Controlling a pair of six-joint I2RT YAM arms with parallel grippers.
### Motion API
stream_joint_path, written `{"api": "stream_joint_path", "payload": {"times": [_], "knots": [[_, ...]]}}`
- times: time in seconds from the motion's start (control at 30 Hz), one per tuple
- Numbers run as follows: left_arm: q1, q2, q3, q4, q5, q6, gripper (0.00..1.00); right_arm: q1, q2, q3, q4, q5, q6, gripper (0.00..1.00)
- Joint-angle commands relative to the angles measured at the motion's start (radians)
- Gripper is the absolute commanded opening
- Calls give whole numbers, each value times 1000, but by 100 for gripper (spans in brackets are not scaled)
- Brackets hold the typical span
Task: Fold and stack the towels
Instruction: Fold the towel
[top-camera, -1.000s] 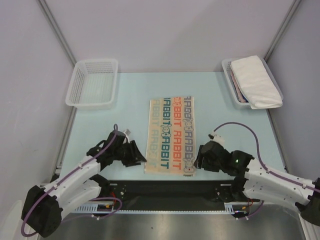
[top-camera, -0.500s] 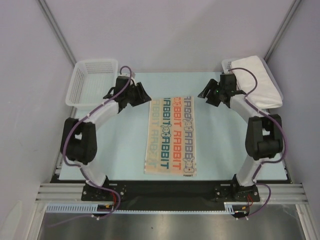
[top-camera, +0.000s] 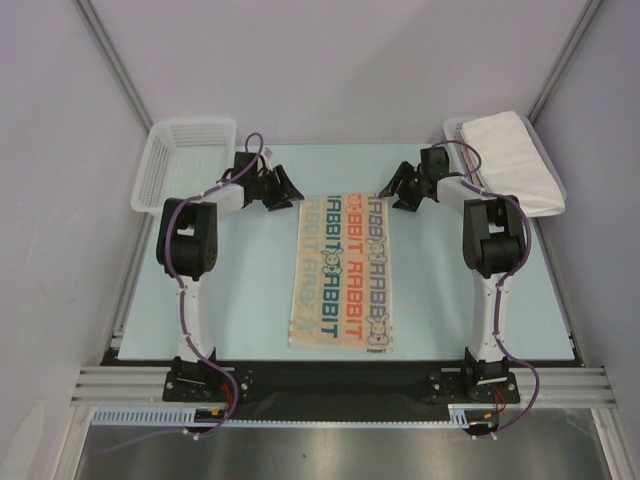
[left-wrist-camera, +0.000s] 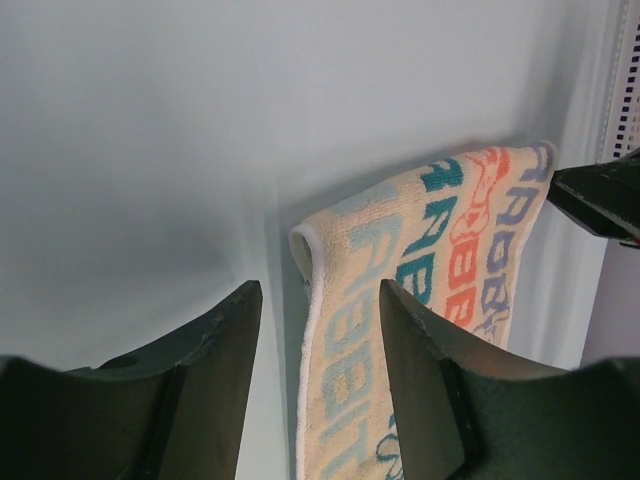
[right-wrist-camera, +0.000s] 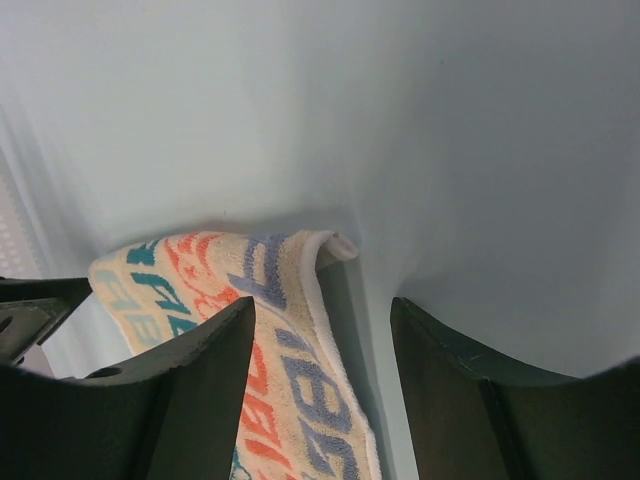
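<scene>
Across the middle of the table (top-camera: 230, 300), seen from above, the lettered towel (top-camera: 340, 270) lies flat with its long sides running from the near edge toward the far edge. My left gripper (top-camera: 290, 194) sits just off its far-left corner and my right gripper (top-camera: 388, 192) just off its far-right corner. A white towel (top-camera: 510, 160) rests in the right basket (top-camera: 464, 178) at the table's far-right corner, and the left basket (top-camera: 150, 185) stands at the far-left corner. From my left wrist, the left gripper (left-wrist-camera: 318, 300) is spread. The lettered towel (left-wrist-camera: 440, 250) shows ahead between the fingers, its corner just past the tips, and nothing is pinched. From my right wrist, the right gripper (right-wrist-camera: 322, 310) is spread too. The lettered towel (right-wrist-camera: 195, 270) lies ahead, its corner curled up slightly off the table just beyond the gap, and neither finger touches it. I judge I am at the start of a fold, lined up to take the two far corners, with the stacking yet to come. Next I need to ease each gripper forward and down so one finger slides under its corner. Then both should close together, lift evenly, and carry the far edge over toward the near edge of the table. The left corner curls up only slightly, so that lower finger must scrape right along the table to catch cloth.
</scene>
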Motion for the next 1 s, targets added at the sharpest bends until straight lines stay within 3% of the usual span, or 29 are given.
{"api": "stream_joint_path", "payload": {"times": [0.0, 0.27, 0.4, 0.77, 0.83, 0.9, 0.97], "knots": [[3, 9, 47, 77, 98, -44, 56, 1, 12, 50, 12, -31, 15, 62], [5, 46, -13, 219, 175, -139, 57, -4, 46, 59, 33, -56, 64, 61], [3, 69, -14, 267, 190, -176, 55, -5, 57, 72, 32, -59, 79, 56], [2, 118, 62, 293, 236, -218, 34, -1, 133, 208, -13, -83, 94, 24], [6, 98, 56, 262, 209, -195, 36, -4, 135, 213, -25, -76, 85, 18], [15, 49, 36, 232, 157, -172, 46, -5, 130, 211, -22, -77, 84, 14], [18, 18, 6, 164, 50, -158, 48, -4, 127, 207, -19, -77, 82, 8]]}}
